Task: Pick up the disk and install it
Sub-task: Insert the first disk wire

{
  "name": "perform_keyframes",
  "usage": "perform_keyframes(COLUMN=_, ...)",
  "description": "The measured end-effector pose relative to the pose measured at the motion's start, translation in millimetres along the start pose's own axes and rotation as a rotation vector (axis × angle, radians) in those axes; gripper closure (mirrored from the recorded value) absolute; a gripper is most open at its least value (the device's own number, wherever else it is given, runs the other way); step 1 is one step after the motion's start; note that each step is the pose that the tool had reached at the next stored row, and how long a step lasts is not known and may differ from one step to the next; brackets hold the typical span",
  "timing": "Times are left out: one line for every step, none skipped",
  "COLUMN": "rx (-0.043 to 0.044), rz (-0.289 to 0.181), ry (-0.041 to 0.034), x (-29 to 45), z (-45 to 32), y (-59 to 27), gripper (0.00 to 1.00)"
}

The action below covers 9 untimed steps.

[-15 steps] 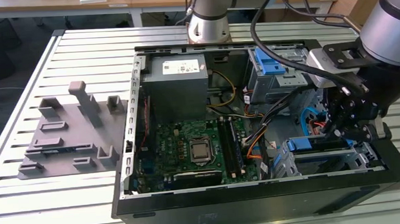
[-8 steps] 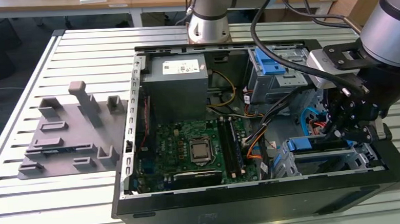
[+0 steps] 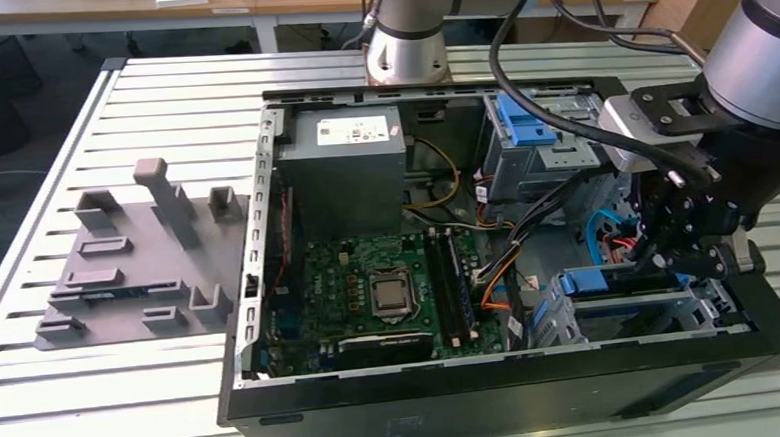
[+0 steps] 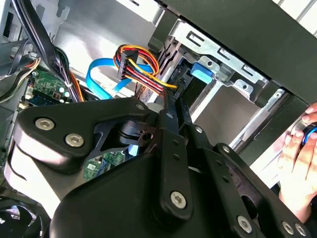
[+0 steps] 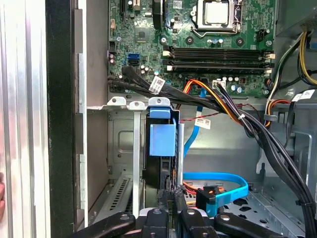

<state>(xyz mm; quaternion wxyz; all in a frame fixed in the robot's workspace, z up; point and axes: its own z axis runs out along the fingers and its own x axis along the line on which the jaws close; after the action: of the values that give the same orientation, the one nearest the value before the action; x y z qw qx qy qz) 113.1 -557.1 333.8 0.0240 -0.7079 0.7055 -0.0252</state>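
**Blue-railed disk sits upright in the drive cage**

Blue plastic marks your disk (image 5: 162,144): in the first wrist view it stands on edge in the metal drive cage (image 5: 121,148), beside the motherboard (image 5: 198,44). Your gripper (image 3: 670,254) hangs right over that cage (image 3: 635,311) at the exterior view's right, inside the open computer case (image 3: 506,393). Its fingers are nearly closed; you cannot tell whether they are clamped on something. A person's hands rest at the case's outer edge in the second wrist view.

One computer case (image 3: 506,393), one motherboard (image 3: 367,290), one grey fixture (image 3: 125,262), two hands (image 4: 299,163).
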Motion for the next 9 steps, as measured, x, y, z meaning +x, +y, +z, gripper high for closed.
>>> perform_keyframes(rx=0.0, rz=0.001, ry=0.0004, x=0.0, z=-0.6, y=0.0, gripper=0.84)
perform_keyframes(rx=0.0, rz=0.002, ry=0.0003, x=0.0, z=-1.4, y=-0.1, gripper=0.84)
perform_keyframes(rx=0.0, rz=0.003, ry=0.0001, x=0.0, z=-1.7, y=-0.1, gripper=0.84)
perform_keyframes(rx=0.0, rz=0.004, ry=0.0, x=0.0, z=-1.6, y=-0.1, gripper=0.84)
perform_keyframes(rx=0.0, rz=0.005, ry=0.0001, x=0.0, z=-1.5, y=-0.1, gripper=0.84)
perform_keyframes(rx=0.0, rz=0.008, ry=0.0, x=0.0, z=-1.2, y=-0.1, gripper=0.84)
perform_keyframes(rx=0.0, rz=0.01, ry=-0.0002, x=0.0, z=-0.8, y=0.0, gripper=0.84)
perform_keyframes(rx=0.0, rz=0.012, ry=-0.0003, x=0.1, z=-0.5, y=0.0, gripper=0.84)
perform_keyframes(rx=0.0, rz=0.013, ry=-0.0013, x=0.1, z=-0.2, y=0.0, gripper=0.84)
